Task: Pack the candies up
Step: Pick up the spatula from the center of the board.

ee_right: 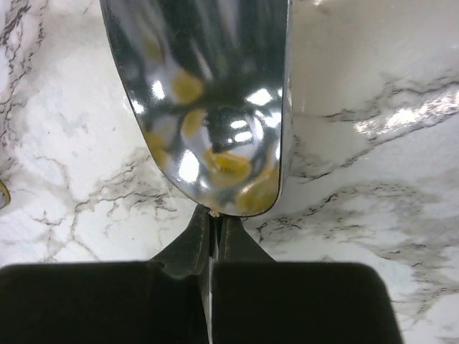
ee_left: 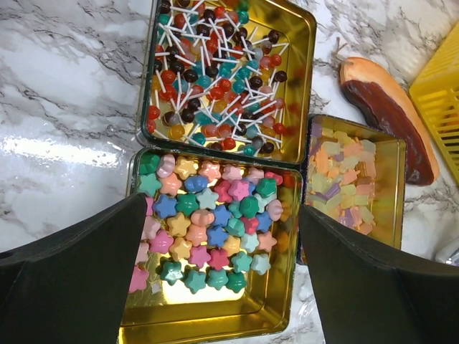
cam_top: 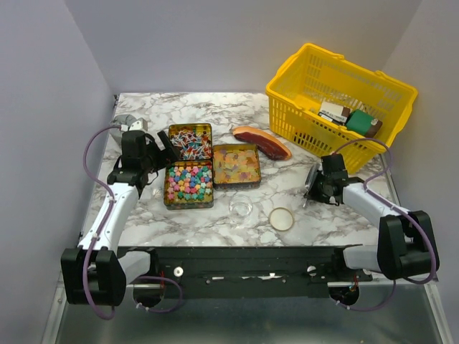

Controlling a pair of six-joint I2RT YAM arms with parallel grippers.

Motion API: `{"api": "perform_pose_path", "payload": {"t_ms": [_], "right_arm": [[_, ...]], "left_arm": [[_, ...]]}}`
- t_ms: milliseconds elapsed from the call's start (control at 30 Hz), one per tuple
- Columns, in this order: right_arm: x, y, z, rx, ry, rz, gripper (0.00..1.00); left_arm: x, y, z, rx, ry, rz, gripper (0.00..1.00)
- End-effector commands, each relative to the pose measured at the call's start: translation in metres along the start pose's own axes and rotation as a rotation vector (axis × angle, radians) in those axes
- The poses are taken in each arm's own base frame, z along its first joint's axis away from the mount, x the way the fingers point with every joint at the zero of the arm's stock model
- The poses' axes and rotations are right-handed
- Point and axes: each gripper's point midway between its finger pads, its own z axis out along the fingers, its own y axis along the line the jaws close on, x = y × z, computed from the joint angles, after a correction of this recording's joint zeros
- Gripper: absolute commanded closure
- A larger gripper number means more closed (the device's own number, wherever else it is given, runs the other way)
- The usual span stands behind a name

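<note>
Candies fill three open tins set together on the left half of the table: stars in the near tin, stick sweets behind it, yellow-orange pieces to the right. A small clear jar and its lid lie in front of them. The left gripper hangs over the stars with its jaws spread wide and nothing in them. The right gripper, well apart to the right, is pinched tight on the thin handle of a shiny scoop; whether the bowl is off the marble I cannot tell. The step in hand looks like fetching the scoop. The hold is close to the bowl on a flat handle, so the bowl may swivel. It should be lifted slowly, kept level on the way across, then slid in shallow for a small load, since the jar's mouth looks narrow.
</note>
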Motion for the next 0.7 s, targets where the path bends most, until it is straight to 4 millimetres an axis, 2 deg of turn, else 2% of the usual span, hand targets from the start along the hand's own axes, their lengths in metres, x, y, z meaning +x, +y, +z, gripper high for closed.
{"api": "perform_pose_path", "payload": {"t_ms": [0, 67, 100, 133, 200, 233, 300, 333, 367, 433, 467, 533, 600, 667], "right_arm": [[-0.002, 0.026, -0.014, -0.095, -0.001, -0.077, 0.99], [-0.001, 0.045, -0.026, -0.166, -0.010, -0.129, 1.00], [-0.003, 0.055, -0.033, -0.204, -0.020, -0.166, 1.00], [0.004, 0.069, -0.040, -0.257, -0.007, -0.210, 0.99], [0.005, 0.089, -0.055, -0.334, -0.019, -0.277, 0.99], [0.009, 0.107, -0.066, -0.398, -0.017, -0.347, 0.99], [0.016, 0.125, -0.080, -0.466, -0.008, -0.428, 0.99], [0.024, 0.146, -0.096, -0.553, 0.000, -0.529, 0.99], [0.030, 0.154, -0.103, -0.588, 0.007, -0.573, 0.99], [0.039, 0.169, -0.117, -0.666, 0.024, -0.649, 1.00], [0.047, 0.184, -0.132, -0.743, 0.045, -0.687, 0.99], [0.065, 0.195, -0.142, -0.807, 0.092, -0.756, 0.99], [0.067, 0.207, -0.154, -0.845, 0.084, -0.818, 0.99], [0.084, 0.214, -0.160, -0.857, 0.129, -0.880, 0.99]], "left_arm": [[-0.003, -0.014, -0.005, 0.049, 0.015, -0.004, 0.01], [-0.005, -0.022, -0.007, 0.091, 0.019, 0.004, 0.01], [-0.004, -0.035, -0.011, 0.157, 0.038, 0.018, 0.01], [-0.004, -0.042, -0.013, 0.195, 0.045, 0.026, 0.01], [-0.005, -0.064, -0.022, 0.319, 0.060, 0.035, 0.01], [-0.005, -0.073, -0.026, 0.368, 0.062, 0.036, 0.01], [-0.012, -0.091, -0.035, 0.453, 0.032, 0.051, 0.01], [-0.013, -0.101, -0.043, 0.510, 0.039, 0.048, 0.01], [-0.020, -0.112, -0.050, 0.560, 0.005, 0.061, 0.01], [-0.019, -0.132, -0.065, 0.666, 0.018, 0.064, 0.01], [-0.023, -0.144, -0.073, 0.721, -0.003, 0.087, 0.01], [-0.018, -0.162, -0.084, 0.793, 0.013, 0.119, 0.01], [-0.013, -0.174, -0.089, 0.842, 0.046, 0.148, 0.01], [-0.002, -0.186, -0.090, 0.874, 0.100, 0.142, 0.01]]}}
